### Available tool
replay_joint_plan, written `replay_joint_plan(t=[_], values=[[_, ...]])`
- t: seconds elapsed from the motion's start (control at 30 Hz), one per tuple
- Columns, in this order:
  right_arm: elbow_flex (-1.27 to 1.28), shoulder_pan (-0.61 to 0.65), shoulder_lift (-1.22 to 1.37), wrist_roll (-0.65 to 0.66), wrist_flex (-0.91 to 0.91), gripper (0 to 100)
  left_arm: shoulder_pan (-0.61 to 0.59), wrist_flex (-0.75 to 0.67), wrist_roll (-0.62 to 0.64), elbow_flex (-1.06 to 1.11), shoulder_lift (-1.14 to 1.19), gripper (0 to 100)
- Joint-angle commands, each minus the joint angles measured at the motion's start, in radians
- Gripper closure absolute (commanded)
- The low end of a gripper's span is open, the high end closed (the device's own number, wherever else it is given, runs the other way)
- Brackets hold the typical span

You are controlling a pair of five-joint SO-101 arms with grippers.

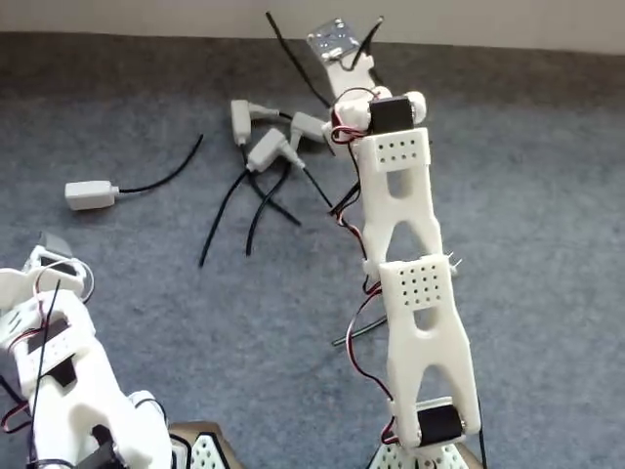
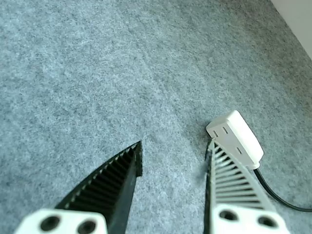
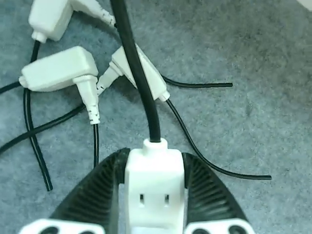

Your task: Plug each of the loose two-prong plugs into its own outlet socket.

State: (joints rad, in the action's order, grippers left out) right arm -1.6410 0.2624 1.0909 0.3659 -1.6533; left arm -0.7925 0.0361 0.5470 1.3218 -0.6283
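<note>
My right gripper (image 3: 155, 154) is shut on a white outlet socket (image 3: 155, 187); its two slots face the camera and its black cord (image 3: 139, 73) runs away over the carpet. Just beyond lie three white plug pieces (image 3: 58, 72) (image 3: 48, 17) (image 3: 146, 78) with black cords, clustered at the far middle (image 1: 269, 149). My left gripper (image 2: 174, 146) is open low over the carpet. Another white outlet socket (image 2: 235, 136) lies beside the tip of its white finger (image 2: 229, 178). That socket (image 1: 90, 194) rests at the left, its cord trailing right.
Grey carpet (image 1: 156, 293) covers the whole surface. The right arm (image 1: 395, 186) stretches from the near edge to the far side, right of the plug cluster. Loose black cords (image 1: 229, 210) fan out toward the middle. The left arm's base (image 1: 68, 381) fills the near left corner.
</note>
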Motion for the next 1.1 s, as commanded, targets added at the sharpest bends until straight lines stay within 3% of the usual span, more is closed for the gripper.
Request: replay_joint_plan(t=[0.0, 0.23, 0.6, 1.07], values=[[-0.008, -0.015, -0.025, 0.037, -0.025, 94.8, 0.018, -0.011, -0.002, -0.004, -0.007, 78], [-0.059, 0.015, -0.033, 0.038, -0.099, 79.1, 0.018, -0.011, -0.002, -0.004, -0.007, 78], [-0.130, 0.102, -0.133, 0.041, -0.111, 79.1, 0.016, -0.011, -0.002, -0.004, -0.007, 78], [-0.120, 0.268, -0.717, 0.038, -0.113, 79.1, 0.015, -0.009, -0.002, -0.004, -0.008, 78]])
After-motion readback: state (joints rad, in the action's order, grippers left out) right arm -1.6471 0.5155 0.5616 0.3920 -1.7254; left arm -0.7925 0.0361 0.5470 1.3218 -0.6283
